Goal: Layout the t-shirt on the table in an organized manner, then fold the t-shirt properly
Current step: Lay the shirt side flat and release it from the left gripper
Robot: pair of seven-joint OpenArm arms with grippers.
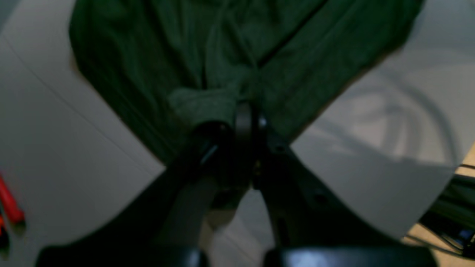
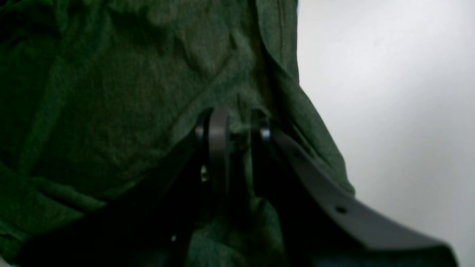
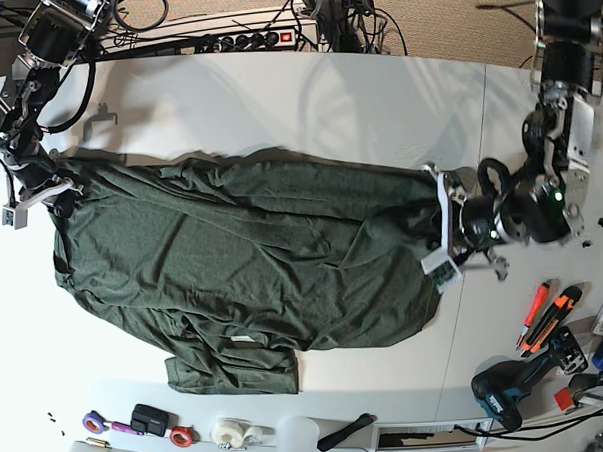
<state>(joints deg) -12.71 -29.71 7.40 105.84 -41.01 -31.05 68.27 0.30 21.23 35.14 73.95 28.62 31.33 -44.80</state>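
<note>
Table (image 3: 326, 105): white, seam line visible. T-shirt (image 3: 243, 259) spread across its middle, wrinkled, one sleeve poking out at the near edge. Left gripper (image 1: 248, 111) jaws nearly closed, pinching a bunched fold at the shirt's edge. Right gripper (image 2: 235, 128) narrow too, nothing held between its fingers above the opposite edge.

The t-shirt (image 3: 233, 259) was dark heathered green on the white table (image 3: 276, 97); both grippers looked black.
</note>
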